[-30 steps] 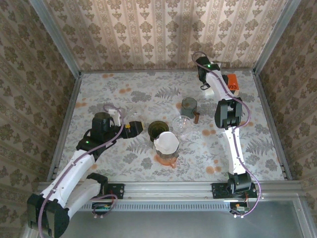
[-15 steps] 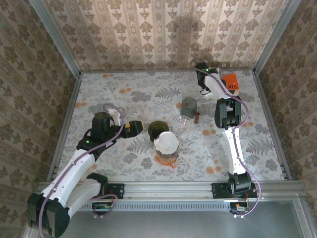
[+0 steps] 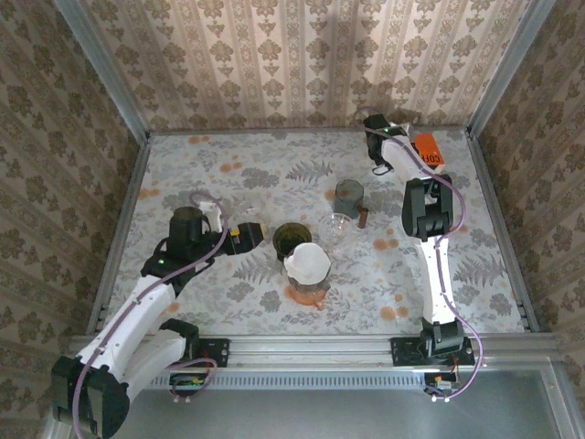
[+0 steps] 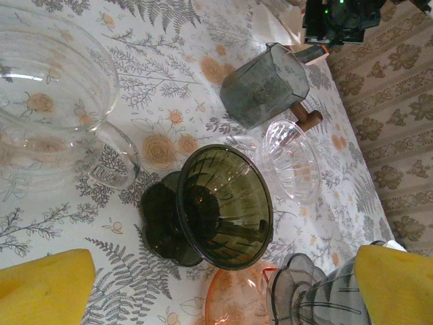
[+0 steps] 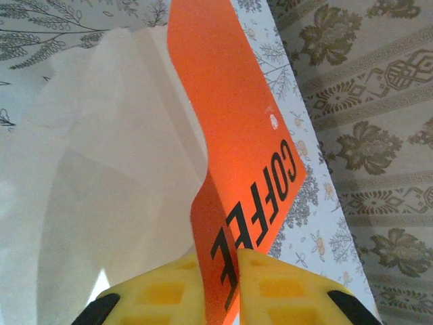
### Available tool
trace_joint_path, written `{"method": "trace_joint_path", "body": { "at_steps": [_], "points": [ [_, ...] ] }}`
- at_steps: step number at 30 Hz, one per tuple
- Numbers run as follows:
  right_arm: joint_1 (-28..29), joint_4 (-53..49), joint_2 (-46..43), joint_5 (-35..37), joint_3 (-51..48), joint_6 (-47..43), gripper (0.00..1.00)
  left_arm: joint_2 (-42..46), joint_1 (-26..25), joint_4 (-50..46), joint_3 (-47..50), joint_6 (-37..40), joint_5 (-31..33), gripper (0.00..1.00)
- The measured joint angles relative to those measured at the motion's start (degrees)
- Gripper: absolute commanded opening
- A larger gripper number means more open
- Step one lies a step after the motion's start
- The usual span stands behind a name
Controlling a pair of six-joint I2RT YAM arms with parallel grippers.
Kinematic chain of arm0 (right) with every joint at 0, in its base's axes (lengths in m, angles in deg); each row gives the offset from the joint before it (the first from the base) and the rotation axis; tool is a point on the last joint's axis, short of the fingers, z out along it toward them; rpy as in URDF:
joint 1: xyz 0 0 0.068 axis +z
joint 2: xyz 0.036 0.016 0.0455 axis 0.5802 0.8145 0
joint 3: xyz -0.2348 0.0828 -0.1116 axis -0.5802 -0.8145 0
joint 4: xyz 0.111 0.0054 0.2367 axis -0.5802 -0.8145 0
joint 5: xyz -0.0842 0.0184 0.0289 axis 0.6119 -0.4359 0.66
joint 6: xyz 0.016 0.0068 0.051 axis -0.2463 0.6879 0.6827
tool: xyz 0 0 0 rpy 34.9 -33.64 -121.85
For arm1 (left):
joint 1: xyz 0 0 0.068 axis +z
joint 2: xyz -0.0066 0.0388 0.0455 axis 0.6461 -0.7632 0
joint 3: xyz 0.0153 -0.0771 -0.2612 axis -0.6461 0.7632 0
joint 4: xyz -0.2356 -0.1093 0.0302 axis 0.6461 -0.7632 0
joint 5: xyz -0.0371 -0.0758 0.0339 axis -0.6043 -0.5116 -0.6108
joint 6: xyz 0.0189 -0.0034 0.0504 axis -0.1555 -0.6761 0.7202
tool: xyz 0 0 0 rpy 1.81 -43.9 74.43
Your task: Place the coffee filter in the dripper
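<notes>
while right jaws pinch one orange packet (image 5: 237, 128), one dark dripper (image 4: 226, 206) stands midtable.

One dark green dripper (image 4: 226, 203), one clear dripper (image 4: 291, 159), one grey cup (image 4: 264, 84) (wooden handle), one clear glass jug (image 4: 47, 88), one orange coffee-filter packet (image 5: 230, 115).

Filter pack (image 5: 237, 135): orange sleeve lettered COFFEE over white paper coffee filters (image 5: 115, 169), at the table's (image 3: 210, 174) far right corner, edge pinched by the right gripper (image 5: 218, 264). Dripper (image 4: 226, 206): dark green ribbed cone, mouth up, mid-table.
</notes>
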Motion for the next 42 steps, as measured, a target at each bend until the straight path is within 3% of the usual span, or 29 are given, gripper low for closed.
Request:
{"method": "trace_joint_path", "body": {
  "at_steps": [14, 25, 34, 42],
  "points": [
    [0.0, 14.7, -15.6, -1.3, -23.2, 0.7, 0.07, 0.0, 0.0, 0.3, 0.2, -0.9, -0.4, 1.00],
    [0.0, 30.2, -30.8, -5.7, -46.9, 4.0, 0.06, 0.0, 0.0, 0.3, 0.2, -1.1, -1.0, 1.00],
    [0.0, 31.7, -35.6, -7.8, -52.3, 9.3, 0.05, -0.8, 0.0, 0.5, 0.8, -1.6, -1.4, 1.00],
    [1.0, 27.1, -39.4, -9.7, -55.3, 18.9, 0.06, -0.7, 0.0, 0.5, 1.1, -2.5, -1.8, 1.00]
  ]
}}
